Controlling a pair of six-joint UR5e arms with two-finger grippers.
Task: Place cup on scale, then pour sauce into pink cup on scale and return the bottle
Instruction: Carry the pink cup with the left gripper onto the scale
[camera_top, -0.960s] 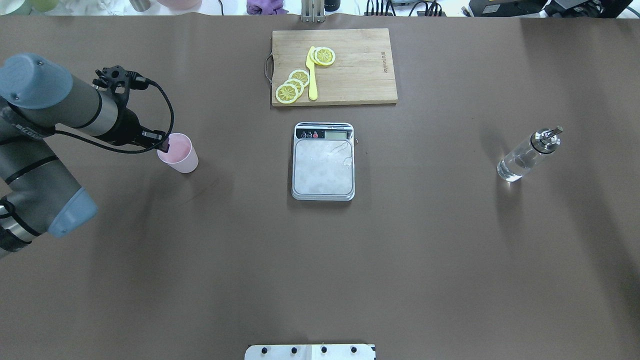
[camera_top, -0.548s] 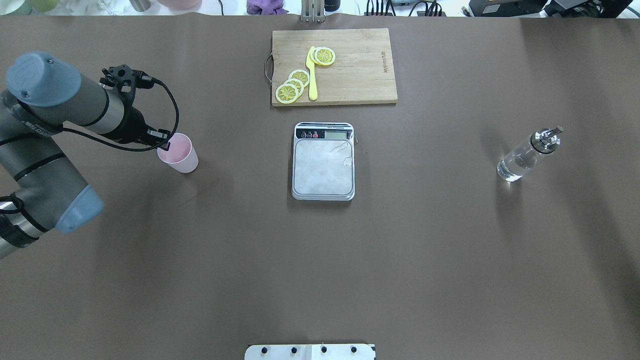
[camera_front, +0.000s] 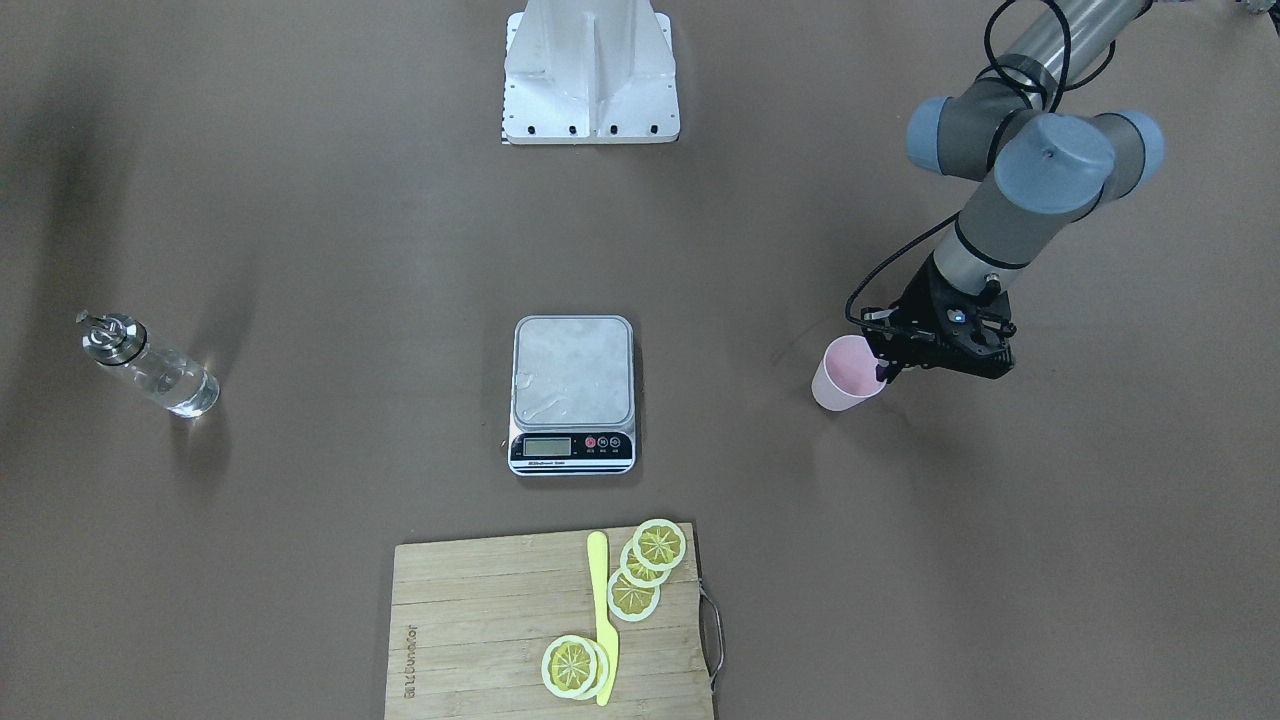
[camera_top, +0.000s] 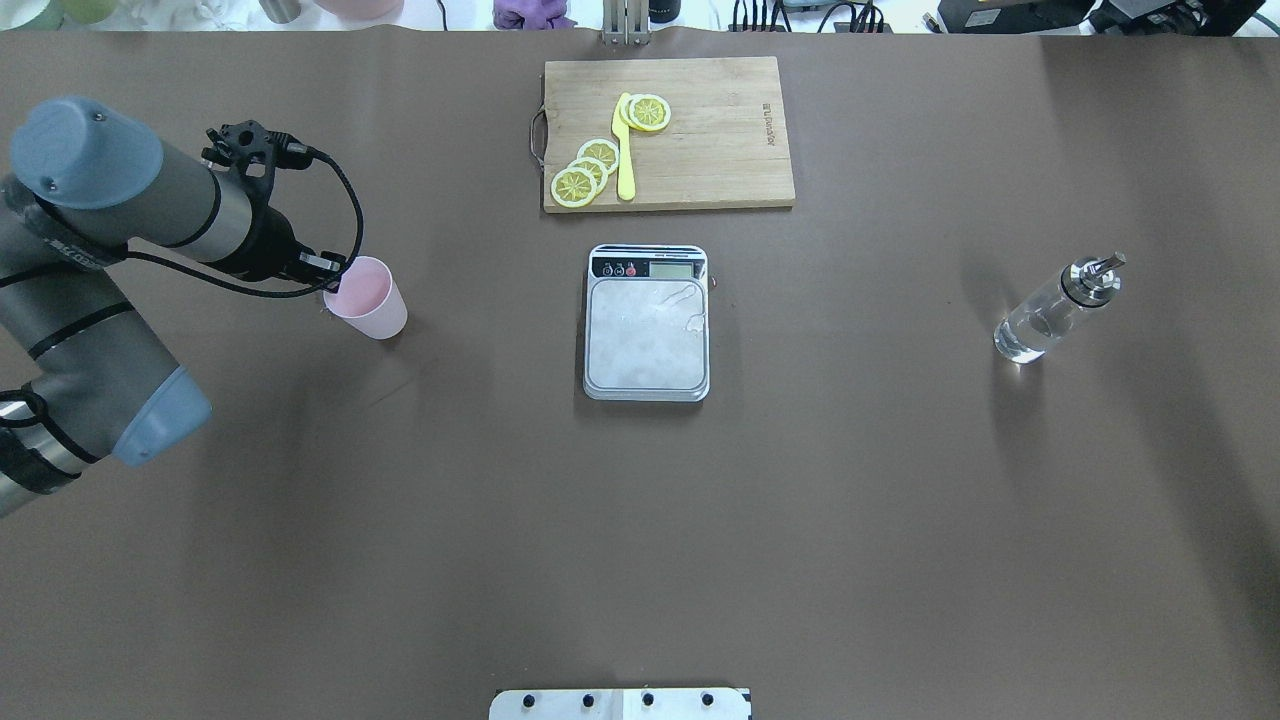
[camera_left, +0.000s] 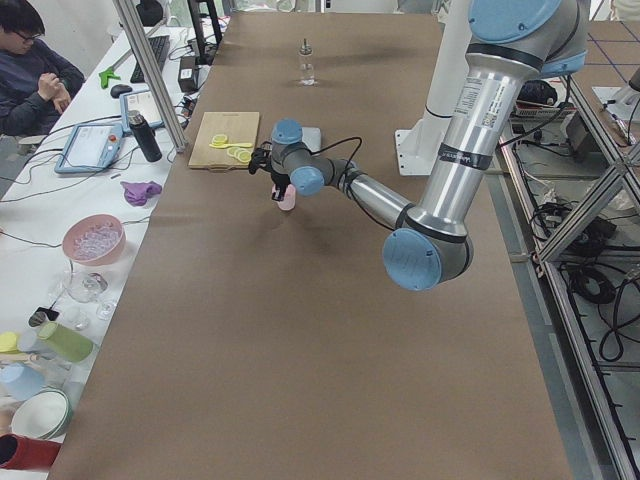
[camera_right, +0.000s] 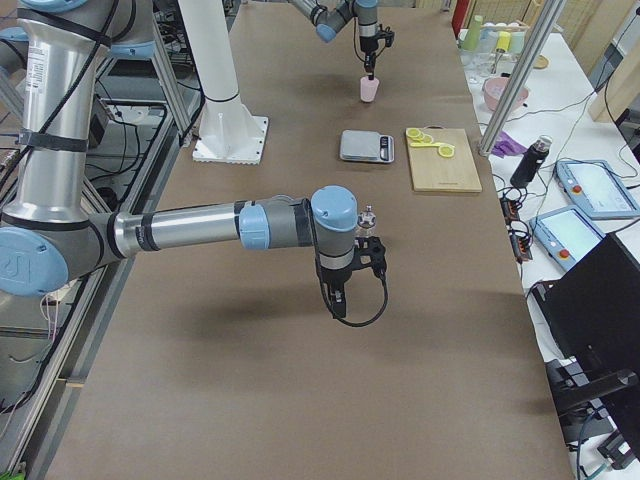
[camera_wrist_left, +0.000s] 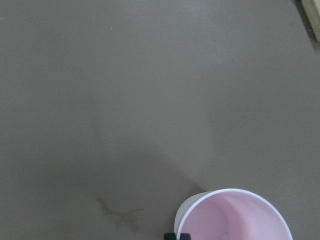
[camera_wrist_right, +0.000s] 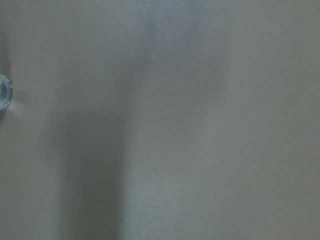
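- The left gripper (camera_top: 336, 288) is clamped on the rim of the pink cup (camera_top: 370, 303), well apart from the scale (camera_top: 647, 335).
- The bottle (camera_top: 1047, 316) stands upright on the counter (camera_top: 640, 540), far right.
- Whether the right gripper (camera_right: 338, 300) is apart or together cannot be told.

you've got a wooden cutting board (camera_top: 720, 140) at the far side of the brown table (camera_top: 640, 520), with lemon slices (camera_top: 574, 186) and a yellow knife (camera_top: 626, 180) lying on it.
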